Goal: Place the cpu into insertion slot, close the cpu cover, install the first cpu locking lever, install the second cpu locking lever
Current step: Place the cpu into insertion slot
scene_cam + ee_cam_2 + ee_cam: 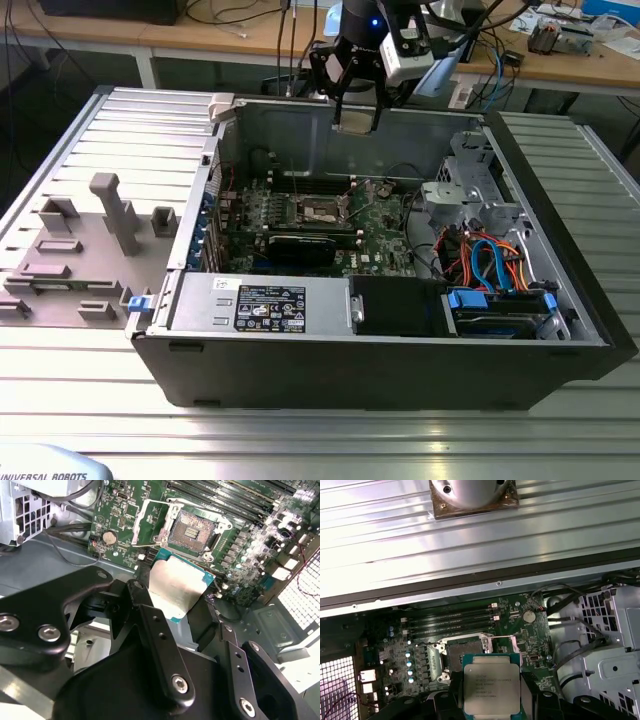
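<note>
My gripper (pixel 357 112) hangs above the open computer case, over its back wall, shut on the cpu (pixel 357 120). In both wrist views the silver-topped chip (pixel 177 587) (pixel 491 690) sits flat between the black fingers (pixel 142 605). Below it, apart from the chip, the insertion slot (pixel 192 530) (pixel 318 210) lies open on the green board with its dark contact field bare. The cpu cover (pixel 139 522) is swung up beside the slot, and the board shows through its window. In the first wrist view the chip hides part of the slot (pixel 461 655).
Long black memory slots (pixel 225 500) run beside the socket. A black graphics card (pixel 300 245), a power supply (pixel 260 300) and a drive cage with orange and blue cables (pixel 490 265) crowd the case. Grey fixture blocks (pixel 110 215) stand at the exterior view's left.
</note>
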Controlling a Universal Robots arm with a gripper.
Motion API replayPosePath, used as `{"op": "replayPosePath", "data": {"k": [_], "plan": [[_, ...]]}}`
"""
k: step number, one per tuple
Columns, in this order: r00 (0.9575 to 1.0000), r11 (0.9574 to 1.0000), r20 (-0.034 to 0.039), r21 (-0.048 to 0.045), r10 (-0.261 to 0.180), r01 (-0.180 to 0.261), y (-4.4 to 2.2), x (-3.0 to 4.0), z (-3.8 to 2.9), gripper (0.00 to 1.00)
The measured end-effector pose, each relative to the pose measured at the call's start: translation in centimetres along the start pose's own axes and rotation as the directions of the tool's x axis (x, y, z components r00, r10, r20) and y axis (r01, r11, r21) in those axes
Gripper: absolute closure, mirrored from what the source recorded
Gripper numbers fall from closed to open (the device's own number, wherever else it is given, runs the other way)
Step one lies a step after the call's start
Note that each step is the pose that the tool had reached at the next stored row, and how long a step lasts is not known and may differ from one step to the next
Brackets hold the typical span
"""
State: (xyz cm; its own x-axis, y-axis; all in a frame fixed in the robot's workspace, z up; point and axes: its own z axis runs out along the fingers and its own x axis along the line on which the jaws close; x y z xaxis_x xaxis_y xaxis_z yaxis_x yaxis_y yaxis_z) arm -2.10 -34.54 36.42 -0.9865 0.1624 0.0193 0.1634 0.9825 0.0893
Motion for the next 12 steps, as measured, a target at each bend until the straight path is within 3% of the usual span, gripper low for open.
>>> {"op": "replayPosePath", "data": {"k": [12], "plan": [[1.0000, 1.0000, 0.0004, -0.0001, 0.005, -0.005, 0.00, 0.00, 0.00, 0.46]]}}
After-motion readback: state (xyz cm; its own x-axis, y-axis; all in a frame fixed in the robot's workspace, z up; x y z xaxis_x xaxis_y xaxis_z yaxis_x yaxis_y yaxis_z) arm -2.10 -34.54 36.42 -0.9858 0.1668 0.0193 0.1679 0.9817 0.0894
